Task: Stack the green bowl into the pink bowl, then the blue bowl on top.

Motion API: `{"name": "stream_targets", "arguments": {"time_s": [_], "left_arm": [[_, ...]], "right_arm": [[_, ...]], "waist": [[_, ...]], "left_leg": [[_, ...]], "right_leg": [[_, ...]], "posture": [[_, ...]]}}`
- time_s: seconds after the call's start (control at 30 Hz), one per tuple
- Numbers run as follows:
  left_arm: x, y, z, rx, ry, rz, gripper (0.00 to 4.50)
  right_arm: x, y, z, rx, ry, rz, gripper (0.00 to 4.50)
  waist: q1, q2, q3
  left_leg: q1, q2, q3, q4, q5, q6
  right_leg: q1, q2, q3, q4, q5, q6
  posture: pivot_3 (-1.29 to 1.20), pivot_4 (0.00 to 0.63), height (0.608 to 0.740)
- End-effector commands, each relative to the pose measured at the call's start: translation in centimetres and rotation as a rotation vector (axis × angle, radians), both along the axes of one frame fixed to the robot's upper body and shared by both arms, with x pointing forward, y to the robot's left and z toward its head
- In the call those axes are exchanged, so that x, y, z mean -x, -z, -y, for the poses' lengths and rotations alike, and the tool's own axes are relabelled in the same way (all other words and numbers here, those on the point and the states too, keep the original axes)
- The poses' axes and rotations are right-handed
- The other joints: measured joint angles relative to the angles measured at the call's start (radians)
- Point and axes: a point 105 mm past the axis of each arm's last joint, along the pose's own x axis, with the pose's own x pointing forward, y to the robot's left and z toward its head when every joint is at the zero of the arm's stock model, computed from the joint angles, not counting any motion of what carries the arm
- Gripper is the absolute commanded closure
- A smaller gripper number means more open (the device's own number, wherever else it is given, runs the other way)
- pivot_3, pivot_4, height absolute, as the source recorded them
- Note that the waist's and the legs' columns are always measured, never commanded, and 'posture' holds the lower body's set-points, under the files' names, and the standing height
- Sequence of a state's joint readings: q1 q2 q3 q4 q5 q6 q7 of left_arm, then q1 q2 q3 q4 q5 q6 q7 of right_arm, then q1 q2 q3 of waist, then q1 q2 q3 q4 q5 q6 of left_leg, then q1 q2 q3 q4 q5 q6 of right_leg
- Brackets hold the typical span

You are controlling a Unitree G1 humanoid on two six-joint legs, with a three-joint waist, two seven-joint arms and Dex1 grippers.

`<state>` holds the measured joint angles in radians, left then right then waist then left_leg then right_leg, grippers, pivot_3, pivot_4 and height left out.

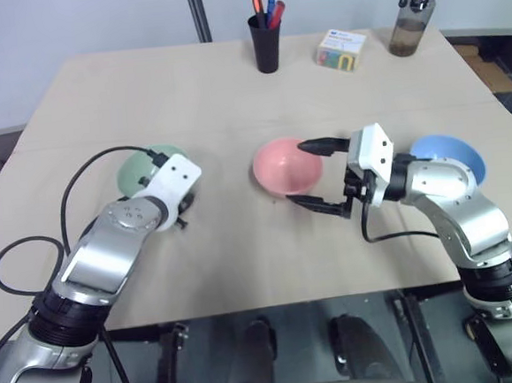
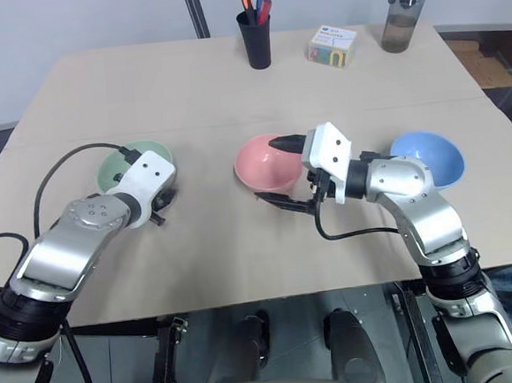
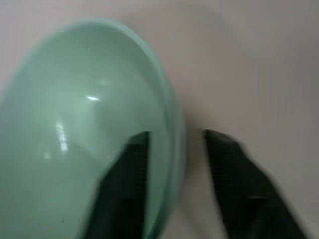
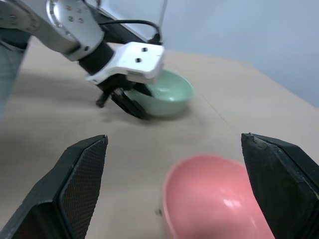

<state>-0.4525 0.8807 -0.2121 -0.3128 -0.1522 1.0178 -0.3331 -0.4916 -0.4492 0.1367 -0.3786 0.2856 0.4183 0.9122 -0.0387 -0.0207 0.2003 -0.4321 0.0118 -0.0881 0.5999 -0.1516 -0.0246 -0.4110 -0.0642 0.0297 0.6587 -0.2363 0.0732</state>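
Observation:
The green bowl [image 1: 137, 171] sits at the left of the table. My left gripper [image 3: 174, 137] is closing on its near-right rim, one finger [image 3: 127, 169] inside the bowl and the other outside. The pink bowl [image 1: 281, 167] stands upright at the middle of the table. My right gripper [image 1: 312, 175] hangs open just right of it, pointing left, one finger over the rim and the other in front; neither touches the bowl. The blue bowl [image 1: 455, 153] rests at the right, partly behind my right forearm. The right wrist view shows the pink bowl [image 4: 214, 199], the green bowl [image 4: 172, 92] and my left gripper [image 4: 124, 102].
At the table's far edge stand a black pen cup [image 1: 265, 42], a small colourful box [image 1: 342, 50] and a dark bottle [image 1: 412, 15]. A black cable [image 1: 82, 174] loops off my left arm. Bare table [image 1: 234, 246] lies between the bowls and the front edge.

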Motion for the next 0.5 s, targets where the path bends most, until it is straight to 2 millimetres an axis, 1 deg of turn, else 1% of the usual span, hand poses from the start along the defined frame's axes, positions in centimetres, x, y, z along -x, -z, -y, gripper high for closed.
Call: {"name": "stream_targets", "arguments": {"time_s": [0.03,0.1,0.17,0.23,0.27,0.33,0.37,0.43,0.5], "left_arm": [[-0.8,-1.7,0.5,-0.009,0.036,0.064,4.39],[-0.8,-1.9,0.9,0.003,0.056,0.067,4.39],[-0.7,-3.1,1.9,0.041,0.118,0.094,4.39],[-0.2,-4.6,3.8,0.077,0.24,0.131,4.39],[0.1,-5.0,4.6,0.099,0.299,0.134,4.39],[0.8,-6.1,7.3,0.167,0.473,0.143,4.39],[1.1,-6.8,8.4,0.172,0.555,0.172,4.39],[1.4,-7.7,10.3,0.189,0.677,0.186,4.39],[1.5,-8.0,11.9,0.193,0.778,0.174,4.39]], "right_arm": [[0.6,-1.4,0.6,-0.027,0.025,0.056,0.0],[0.6,-1.3,0.7,-0.025,0.032,0.057,0.0],[0.6,-1.3,1.2,-0.019,0.057,0.056,0.0],[0.6,-1.1,1.8,-0.015,0.092,0.051,0.0],[0.6,-1.0,2.2,-0.014,0.105,0.048,0.0],[0.9,-0.8,3.2,-0.018,0.137,0.036,0.0],[1.2,-0.6,3.9,-0.024,0.155,0.026,0.0],[1.9,-0.3,5.2,-0.036,0.192,0.013,0.0],[2.9,0.1,6.5,-0.037,0.227,0.011,0.0]], "waist": [[0.0,0.0,0.0],[-0.001,0.0,0.0],[0.0,0.0,0.0],[0.003,0.0,0.0],[0.004,0.0,0.0],[0.01,0.0,0.0],[0.012,0.0,0.0],[0.022,-0.001,0.0],[0.027,-0.001,0.0]], "left_leg": [[0.0,0.0,0.0,0.0,0.0,0.0],[0.0,0.0,0.0,0.0,0.0,0.0],[0.0,0.0,0.0,0.0,0.0,0.0],[-0.001,0.0,0.0,0.0,0.0,0.0],[-0.001,0.0,0.0,0.0,0.0,0.0],[-0.001,0.0,0.0,0.0,0.0,0.0],[-0.001,-0.001,0.0,0.001,0.0,0.0],[-0.001,-0.001,0.0,0.001,0.0,0.0],[-0.001,-0.001,0.0,0.001,0.0,0.0]], "right_leg": [[0.0,0.0,0.0,0.0,0.0,0.0],[0.0,0.0,0.0,0.0,0.0,0.0],[0.0,0.0,0.0,0.0,0.0,0.0],[0.0,0.0,0.0,0.0,0.0,0.0],[0.0,0.0,0.0,0.0,0.0,-0.001],[0.0,-0.001,0.0,-0.001,0.001,-0.002],[0.0,-0.001,0.0,-0.001,0.001,-0.002],[0.001,-0.001,0.0,-0.002,0.001,-0.002],[0.001,-0.001,0.0,-0.001,0.001,-0.002]], "posture": [[0.0,0.15,0.74],[0.0,0.15,0.74],[0.0,0.15,0.74],[0.0,0.15,0.74],[0.0,0.15,0.74],[0.0,0.15,0.74],[0.0,0.15,0.74],[0.0,0.15,0.74],[0.0,0.15,0.74]]}}
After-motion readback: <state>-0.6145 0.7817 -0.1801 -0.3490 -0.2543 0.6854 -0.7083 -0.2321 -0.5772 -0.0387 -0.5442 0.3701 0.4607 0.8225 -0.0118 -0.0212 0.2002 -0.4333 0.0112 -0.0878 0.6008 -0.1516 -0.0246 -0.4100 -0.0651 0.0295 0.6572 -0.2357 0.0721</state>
